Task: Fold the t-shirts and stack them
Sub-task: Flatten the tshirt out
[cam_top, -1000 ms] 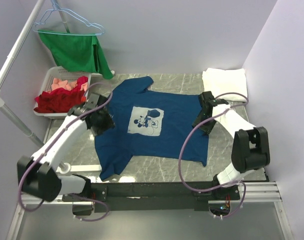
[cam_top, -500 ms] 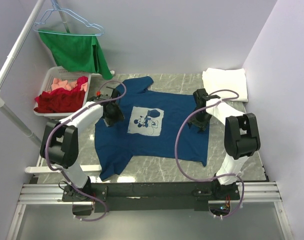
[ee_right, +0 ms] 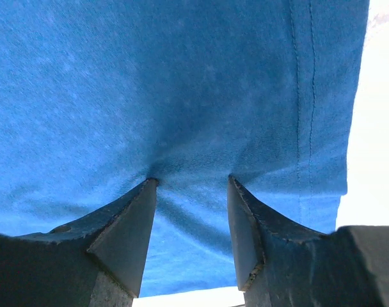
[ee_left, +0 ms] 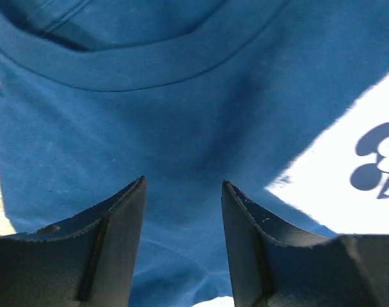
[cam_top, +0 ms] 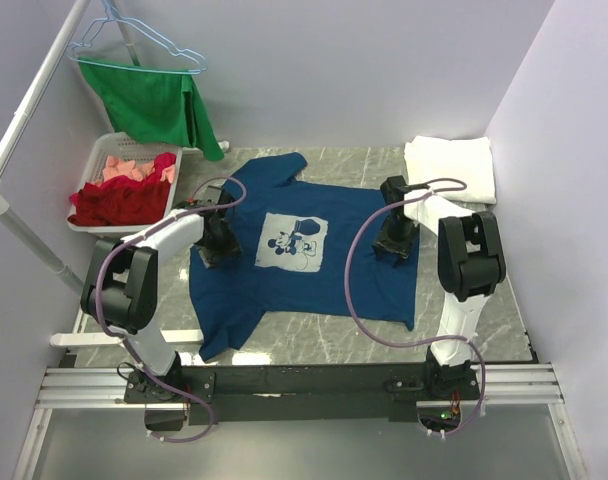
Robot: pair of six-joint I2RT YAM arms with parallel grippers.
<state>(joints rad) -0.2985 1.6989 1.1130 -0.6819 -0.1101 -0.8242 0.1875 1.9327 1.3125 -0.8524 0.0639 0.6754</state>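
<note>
The navy t-shirt (cam_top: 284, 290) lies spread flat on the marble table (cam_top: 504, 310), collar to the left, hem to the right, white mouse print (cam_top: 294, 243) face up. My left gripper (cam_top: 217, 245) stands open over the chest just below the collar (ee_left: 150, 67), with the print (ee_left: 348, 160) at its right; its fingertips (ee_left: 141, 187) are down at the cloth. My right gripper (cam_top: 396, 243) is open near the hem (ee_right: 303, 96), its fingertips (ee_right: 150, 185) pressed into the navy fabric (ee_right: 182, 83), which puckers around them. The white t-shirt (cam_top: 449, 165) lies folded at the back right corner.
A white basket (cam_top: 104, 160) of red and pink clothes sits at the back left, on the table. A green cloth (cam_top: 159, 100) hangs from a wire hanger above it, beside a slanting white pole (cam_top: 24, 130). Walls close in behind and on the right.
Both grippers have moved slightly inward over the shirt's fabric and come down on it. The left jaws have narrowed a little. The shirt lies as before.
</note>
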